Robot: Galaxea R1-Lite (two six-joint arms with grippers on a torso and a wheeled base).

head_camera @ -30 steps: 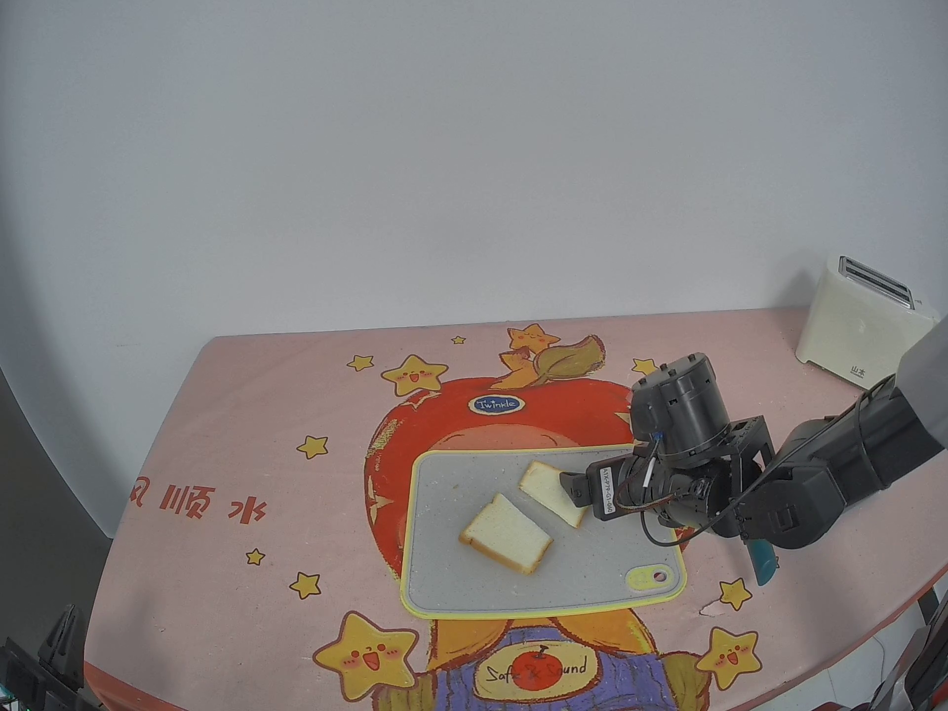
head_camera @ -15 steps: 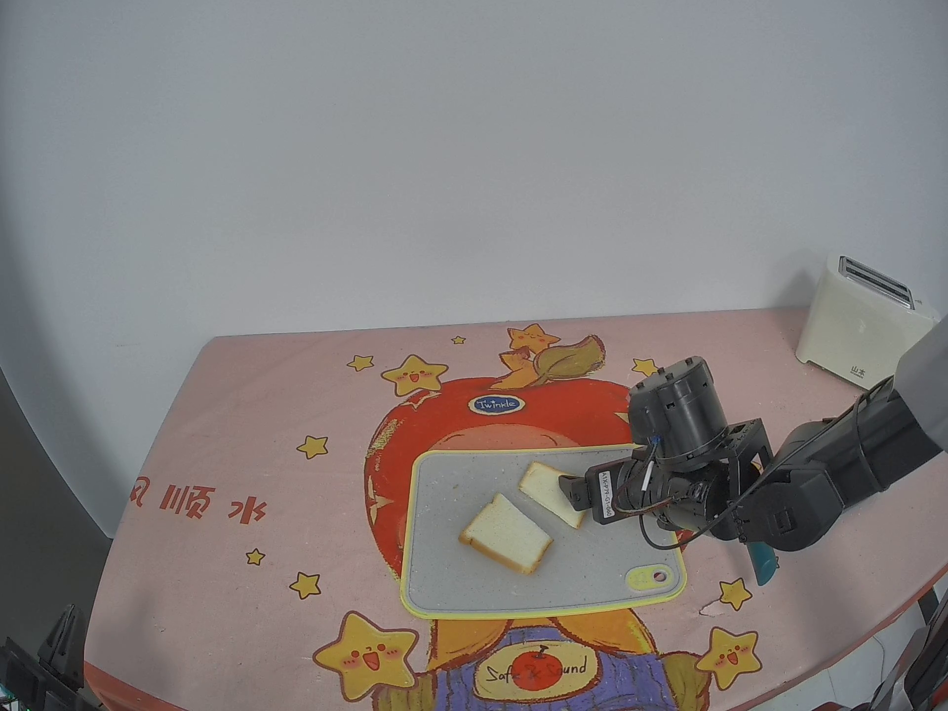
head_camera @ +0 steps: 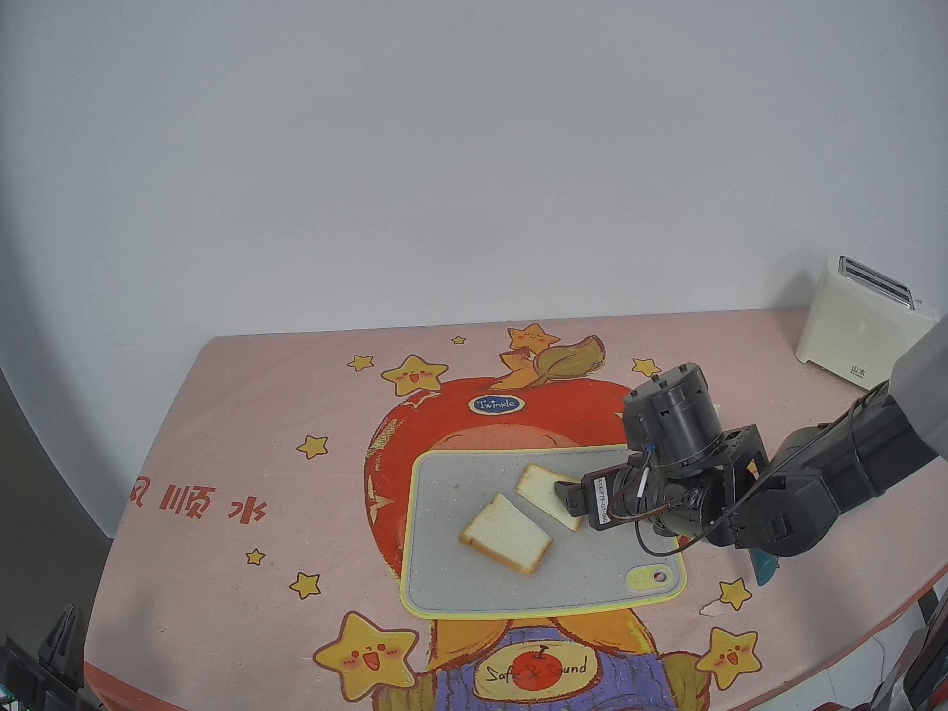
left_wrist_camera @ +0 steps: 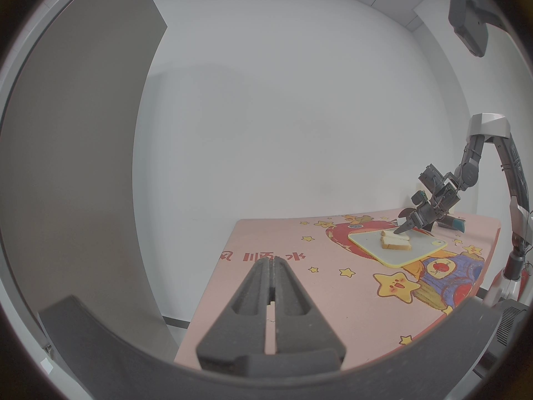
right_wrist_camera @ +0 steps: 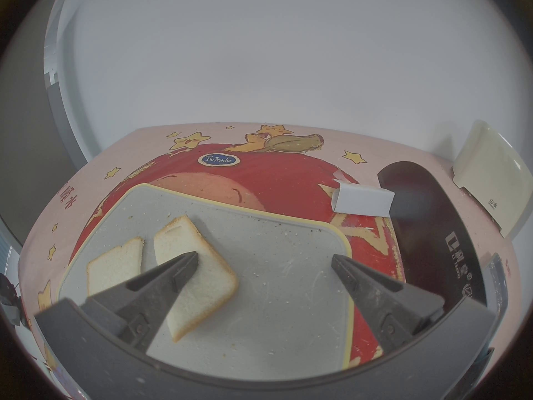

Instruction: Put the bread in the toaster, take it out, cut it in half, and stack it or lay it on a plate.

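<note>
Since 1 s ago the R gripper has crept a little toward the robot's left & the near edge, farther in over the cutting board. Bread, board & toaster lie as before. Its fingers stand wide apart w/ nothing between them. In the R wrist view one finger overlaps the far bread half, the other hangs over bare board. Touching or just above: can't tell.

The far bread half lies flat on the board's far-right part, its right end hidden under the gripper tip in the head view. The near bread half lies flat just beside it, to the left & nearer, approx mid-board, w/ a narrow gap betw. the two. Crumbs dot the grey surface.

The knife lies on the table just right of the board. Its teal handle pokes out beneath the R arm, and its dark blade shows in the R wrist view. A small white block sits by the blade's far tip, near the board's far-right corner.

The toaster stands upright at the table's far-right corner, slots up, well apart from the board.

The L gripper hangs low by the table's near-left corner, fingers pressed together on nothing, well apart from the board.
</note>
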